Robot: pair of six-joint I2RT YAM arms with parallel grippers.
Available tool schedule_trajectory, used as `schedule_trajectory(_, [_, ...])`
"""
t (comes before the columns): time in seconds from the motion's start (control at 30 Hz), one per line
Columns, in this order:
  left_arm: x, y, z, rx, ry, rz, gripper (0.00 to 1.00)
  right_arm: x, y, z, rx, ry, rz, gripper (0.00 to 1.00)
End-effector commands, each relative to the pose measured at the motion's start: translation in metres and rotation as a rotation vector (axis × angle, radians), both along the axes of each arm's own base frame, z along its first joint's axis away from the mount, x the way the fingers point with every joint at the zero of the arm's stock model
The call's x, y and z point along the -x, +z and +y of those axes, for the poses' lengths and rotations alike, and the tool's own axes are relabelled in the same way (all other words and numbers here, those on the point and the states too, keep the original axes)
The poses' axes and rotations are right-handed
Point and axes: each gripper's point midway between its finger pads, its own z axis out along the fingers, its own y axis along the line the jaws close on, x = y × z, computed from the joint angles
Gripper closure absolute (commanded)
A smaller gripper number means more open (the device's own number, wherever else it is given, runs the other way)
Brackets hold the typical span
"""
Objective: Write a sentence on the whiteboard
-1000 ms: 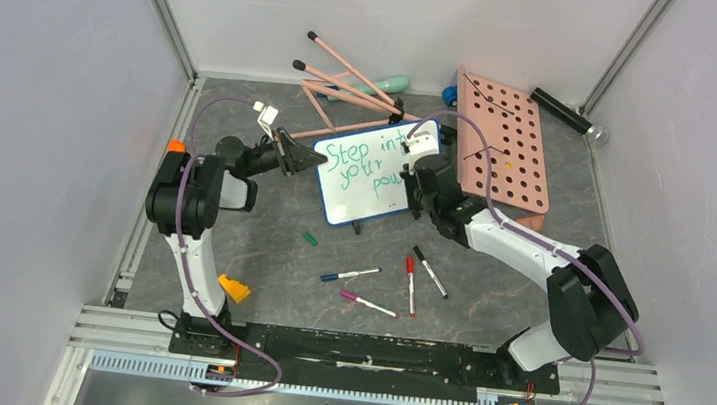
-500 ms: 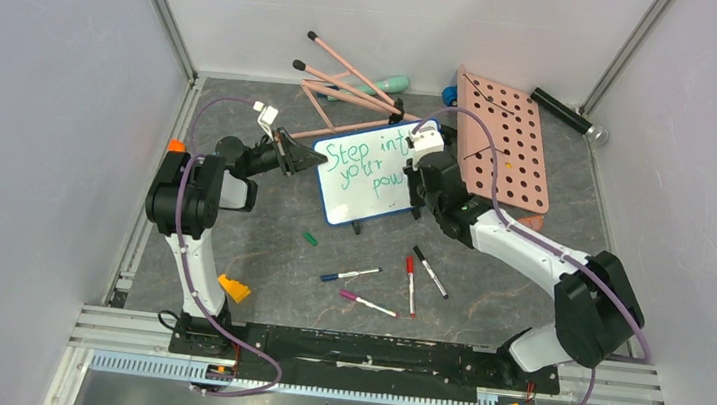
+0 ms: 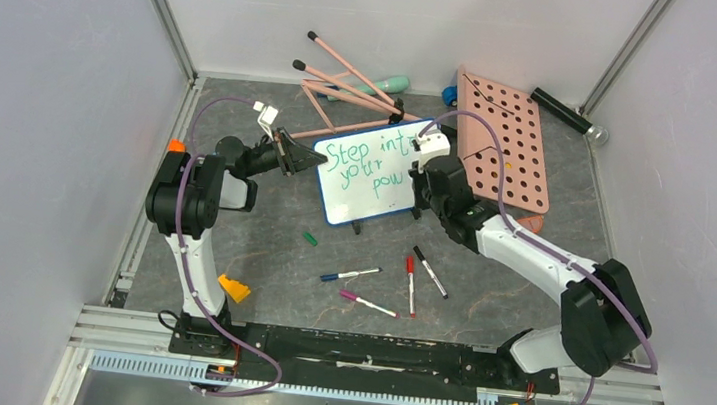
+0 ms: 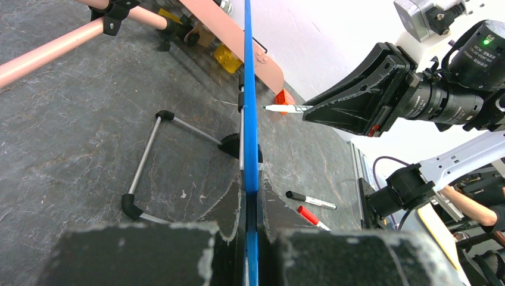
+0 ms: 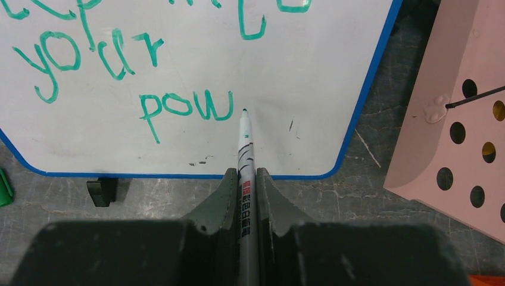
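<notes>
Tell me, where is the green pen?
In the right wrist view, the pen is pinched in the right claw, its tip just right of "pow" on the whiteboard, with the pink board further right.

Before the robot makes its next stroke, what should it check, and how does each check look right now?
1. Whiteboard held steady: ok, the left gripper is shut on its blue edge.
2. Marker held firmly: ok, the right gripper is shut on it, pointing straight ahead.
3. Tip in place: ok, just right of "pow".
4. Room for more letters: ok, blank white to the right.
5. Tip pressing on the surface: cannot tell.
6. Sentence finished: not ok, it stops at "pow".
</notes>
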Motion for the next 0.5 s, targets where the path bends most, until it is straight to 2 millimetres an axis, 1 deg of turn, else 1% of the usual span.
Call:
schedule_trajectory(0.0, [-0.0024, 0.0091, 0.0005, -0.012, -0.013, -0.102, 0.98, -0.0098, 0.0088, 0.0076, -0.035, 0.005, -0.028, 1.00])
schedule_trajectory(0.2, [-0.0025, 0.0094, 0.0001, -0.012, -0.015, -0.103, 0.98, -0.0143, 0.0058, 0.0132, -0.033, 0.016, -0.021, 1.00])
schedule_trajectory(0.47, [-0.0024, 0.0091, 0.0000, -0.011, -0.016, -0.101, 0.98, -0.0193, 0.0024, 0.0114, -0.022, -0.006, -0.022, 1.00])
